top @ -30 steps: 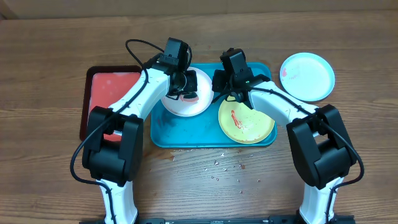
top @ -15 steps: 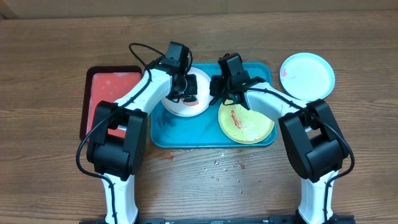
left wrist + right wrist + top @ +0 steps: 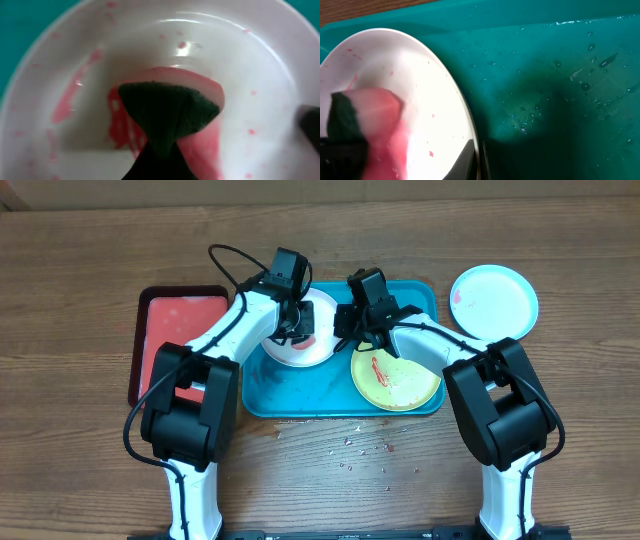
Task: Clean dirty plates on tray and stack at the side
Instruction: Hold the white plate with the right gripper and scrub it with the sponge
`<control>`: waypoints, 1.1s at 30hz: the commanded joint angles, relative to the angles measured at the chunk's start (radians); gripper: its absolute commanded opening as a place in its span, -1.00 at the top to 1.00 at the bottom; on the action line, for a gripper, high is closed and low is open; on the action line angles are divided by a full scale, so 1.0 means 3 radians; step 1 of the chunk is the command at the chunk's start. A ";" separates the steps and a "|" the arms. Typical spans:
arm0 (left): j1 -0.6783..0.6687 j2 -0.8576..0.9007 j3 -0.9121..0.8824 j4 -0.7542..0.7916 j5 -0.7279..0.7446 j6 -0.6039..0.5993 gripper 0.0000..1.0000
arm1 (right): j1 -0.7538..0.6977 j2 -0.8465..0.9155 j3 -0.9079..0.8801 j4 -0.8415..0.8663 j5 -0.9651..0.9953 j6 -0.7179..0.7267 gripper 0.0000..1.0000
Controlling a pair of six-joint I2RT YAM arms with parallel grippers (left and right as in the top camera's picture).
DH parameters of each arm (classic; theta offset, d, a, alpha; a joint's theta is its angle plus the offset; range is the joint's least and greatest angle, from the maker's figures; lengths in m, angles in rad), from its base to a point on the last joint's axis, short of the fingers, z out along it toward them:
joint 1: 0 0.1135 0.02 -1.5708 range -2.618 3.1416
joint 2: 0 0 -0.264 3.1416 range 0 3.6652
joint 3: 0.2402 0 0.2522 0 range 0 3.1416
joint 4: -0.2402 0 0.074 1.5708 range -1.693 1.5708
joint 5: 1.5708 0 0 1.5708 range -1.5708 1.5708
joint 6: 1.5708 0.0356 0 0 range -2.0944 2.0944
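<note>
The white plate (image 3: 300, 352) with red sauce smears sits at the left of the teal tray (image 3: 300, 395). My left gripper (image 3: 298, 323) is shut on a dark green sponge (image 3: 167, 107) with a pink-stained side and presses it on the white plate (image 3: 250, 75). My right gripper (image 3: 345, 322) is shut on the white plate's right rim (image 3: 420, 90), with the fingers (image 3: 476, 160) on either side of it. The sponge also shows in the right wrist view (image 3: 342, 117). The yellow-green plate (image 3: 397, 375) with a red smear lies at the tray's right. The light blue plate (image 3: 493, 302) lies on the table, right of the tray.
A smaller dark-rimmed red tray (image 3: 180, 330) lies left of the teal tray. Small crumbs (image 3: 350, 445) are scattered on the wooden table in front of the tray. The teal tray floor (image 3: 560, 100) is wet with droplets.
Both grippers have shifted slightly left over the white plate. The right gripper has closed in on the plate's rim, and the sponge has moved a little across the plate.
</note>
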 commanded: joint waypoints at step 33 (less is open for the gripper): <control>0.0167 0.0538 0.0562 -0.0528 -0.0552 -0.0032 0.92 | -0.0027 0.0114 -0.0009 -0.0050 0.0071 0.0000 0.93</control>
